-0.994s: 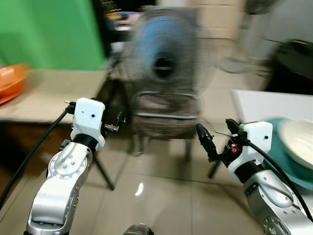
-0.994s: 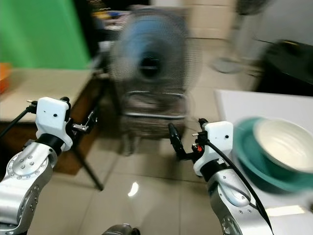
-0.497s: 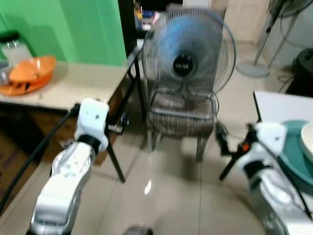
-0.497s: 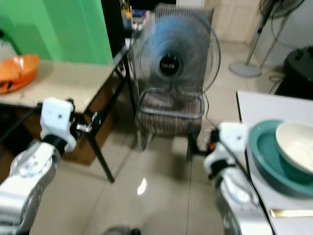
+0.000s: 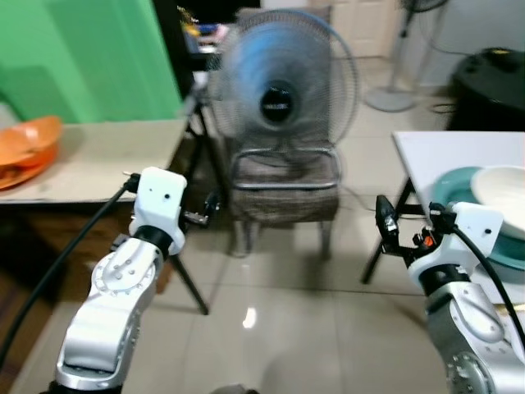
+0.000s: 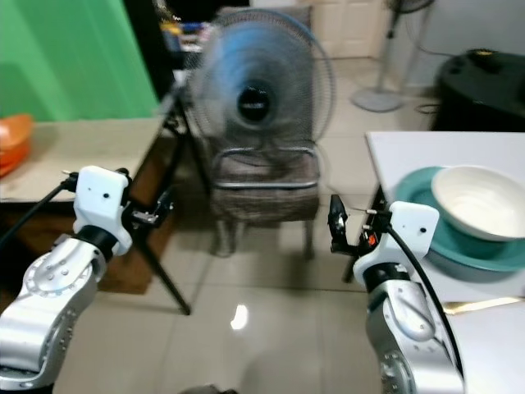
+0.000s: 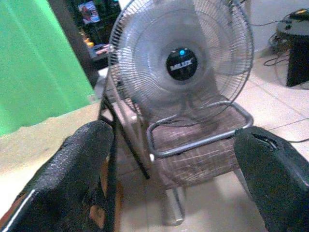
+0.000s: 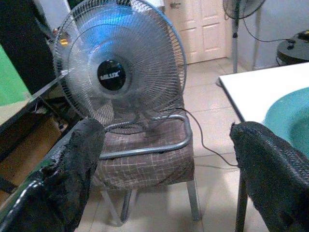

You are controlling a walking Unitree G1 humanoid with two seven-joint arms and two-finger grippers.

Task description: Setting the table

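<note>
A teal plate point(image 6: 416, 187) with a white bowl point(image 6: 477, 199) in it sits on the white table point(image 6: 410, 148) at my right. A gold utensil point(image 6: 480, 305) lies on that table nearer to me. My right gripper point(image 5: 384, 223) hovers over the floor just left of the table's edge, open and empty, with its fingers point(image 8: 72, 169) wide apart. My left gripper point(image 5: 210, 210) is held out in front of the beige table point(image 5: 107, 156), also open and empty. Orange bowls point(image 5: 29, 144) rest on the beige table's far left.
A running fan point(image 5: 279, 86) stands on a brown checked chair point(image 5: 283, 185) straight ahead between the two tables. Tiled floor point(image 5: 271, 312) lies below my arms. A black bin point(image 5: 488, 78) and a pedestal fan base point(image 5: 390, 98) stand at the back right.
The whole picture has swung and sharpened, so the camera moved. Both arms stay raised in about the same pose, with both grippers still open and empty.
</note>
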